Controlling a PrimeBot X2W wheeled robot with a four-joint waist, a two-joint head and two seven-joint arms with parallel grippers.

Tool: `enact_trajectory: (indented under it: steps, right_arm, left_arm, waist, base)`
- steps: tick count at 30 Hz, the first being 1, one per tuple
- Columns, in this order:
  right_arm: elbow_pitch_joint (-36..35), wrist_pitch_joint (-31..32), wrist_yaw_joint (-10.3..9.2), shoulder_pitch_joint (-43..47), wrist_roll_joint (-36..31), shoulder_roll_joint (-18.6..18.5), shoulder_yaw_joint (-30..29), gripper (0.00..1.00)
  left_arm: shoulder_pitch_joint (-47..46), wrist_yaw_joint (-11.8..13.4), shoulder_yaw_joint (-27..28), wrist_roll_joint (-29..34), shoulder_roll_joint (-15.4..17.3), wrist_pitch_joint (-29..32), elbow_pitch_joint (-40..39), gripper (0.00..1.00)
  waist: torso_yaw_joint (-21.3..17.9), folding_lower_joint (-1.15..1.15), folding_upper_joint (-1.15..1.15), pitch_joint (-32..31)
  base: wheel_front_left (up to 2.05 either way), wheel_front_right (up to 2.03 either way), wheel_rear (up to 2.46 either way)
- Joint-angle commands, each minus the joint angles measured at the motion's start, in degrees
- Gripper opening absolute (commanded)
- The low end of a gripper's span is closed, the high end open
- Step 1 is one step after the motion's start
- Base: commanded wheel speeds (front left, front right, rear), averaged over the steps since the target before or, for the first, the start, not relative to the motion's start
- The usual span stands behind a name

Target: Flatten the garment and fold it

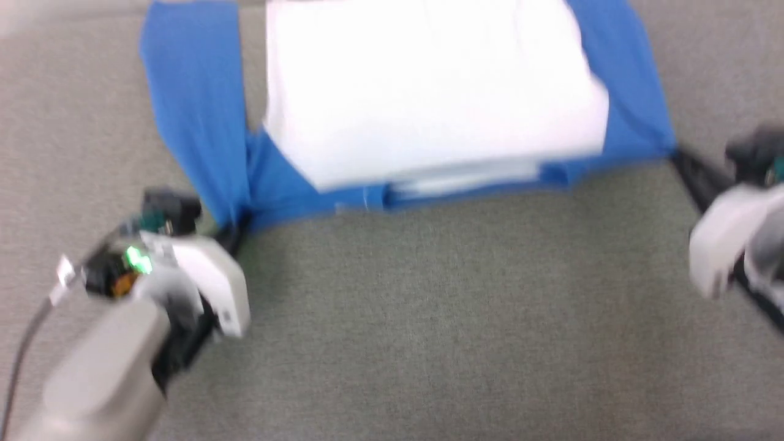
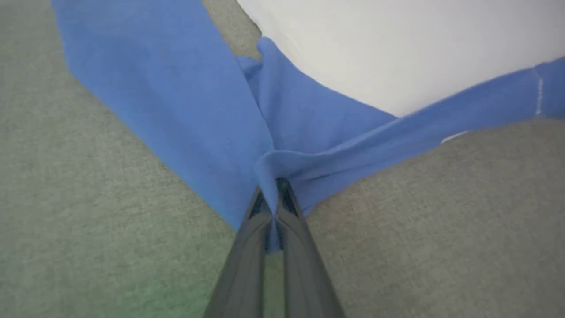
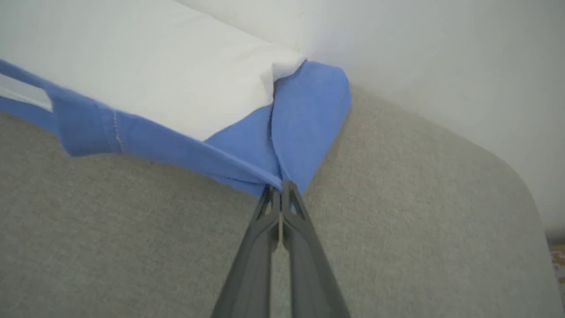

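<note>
The garment, white with bright blue sleeves and shoulders, lies stretched across the grey cloth surface, its blue neck edge nearest me. My left gripper is shut on the blue shoulder at the near left; in the left wrist view the blue cloth bunches between the closed fingers of that gripper. My right gripper is shut on the other blue shoulder at the right, and the right wrist view shows this gripper pinching a blue corner of the garment. The shoulder line is pulled taut between both grippers.
The grey fabric-covered surface spreads in front of the garment toward me. Its rounded corner and a pale wall show in the right wrist view. The head view is blurred.
</note>
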Motion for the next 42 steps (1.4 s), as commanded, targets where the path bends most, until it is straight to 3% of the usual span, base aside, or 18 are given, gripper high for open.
enact_trajectory:
  steps: [1, 10, 18, 24, 25, 26, 27, 28, 35, 42]
  right_arm:
    - [-2.3, 2.5, -0.88, 6.0, 0.5, -0.2, -3.4, 0.0]
    - [-14.5, 11.2, -0.88, 25.8, -1.5, 6.4, -14.2, 0.0]
    - [-18.3, 18.6, -0.88, 36.7, -1.9, 11.0, -18.7, 0.0]
    - [-18.1, 22.3, -0.88, 42.0, -2.3, 14.0, -18.0, 0.0]
    - [-17.6, 21.9, -0.88, 42.2, -2.3, 14.4, -17.7, 0.0]
    - [-17.1, 21.2, -0.88, 42.2, -2.5, 14.8, -17.4, 0.0]
    - [-16.4, 20.7, -0.88, 42.3, -2.4, 15.2, -16.9, 0.51]
    - [-15.6, 20.5, -0.88, 42.4, -2.4, 15.5, -16.6, 1.0]
    - [-13.3, 18.3, -0.88, 43.6, -2.8, 17.0, -16.8, 1.0]
    - [-16.1, 14.3, -0.88, 45.8, -3.4, 19.1, -20.8, 1.0]
  left_arm:
    - [6.7, 2.1, 0.0, -2.1, 1.3, 1.8, -1.4, 0.0]
    - [22.2, 8.3, -0.3, -7.7, 4.0, 6.2, -13.1, 0.0]
    - [28.6, 10.5, -2.2, -9.5, 4.8, 8.9, -19.0, 0.0]
    - [29.9, 10.9, -3.2, -8.3, 3.5, 6.7, -19.2, 0.0]
    - [29.8, 10.9, -3.2, -8.0, 3.0, 5.7, -18.8, 0.15]
    - [29.7, 11.0, -3.2, -7.7, 2.4, 4.9, -18.3, 0.49]
    - [29.6, 10.8, -3.3, -7.4, 1.8, 4.1, -17.9, 1.0]
    - [29.6, 10.5, -3.3, -7.4, 1.3, 3.3, -17.6, 1.0]
    - [30.7, 10.6, -2.3, -7.8, -0.6, -0.8, -16.9, 1.0]
    - [32.7, 13.1, 1.4, -8.2, 0.2, -5.4, -20.3, 1.0]
  waist:
    - [1.4, 0.02, -0.01, -6.1]
    - [2.2, 0.02, -0.01, -10.9]
    - [3.1, 0.02, -0.01, -12.3]
    - [3.1, 0.02, -0.01, -13.0]
    - [3.0, 0.02, -0.01, -13.1]
    - [2.9, 0.02, -0.01, -13.1]
    - [2.9, 0.02, -0.01, -13.3]
    - [2.9, 0.02, -0.01, -13.5]
    - [2.7, 0.02, -0.01, -15.4]
    - [2.7, 0.02, -0.01, -16.9]
  base:
    - [0.0, 0.0, 0.0]
    - [0.0, 0.0, 0.0]
    - [0.0, 0.0, 0.0]
    - [0.0, 0.0, 0.0]
    - [0.0, 0.0, 0.0]
    - [0.0, 0.0, 0.0]
    - [0.0, 0.0, 0.0]
    - [0.0, 0.0, 0.0]
    - [0.0, 0.0, 0.0]
    - [0.0, 0.0, 0.0]
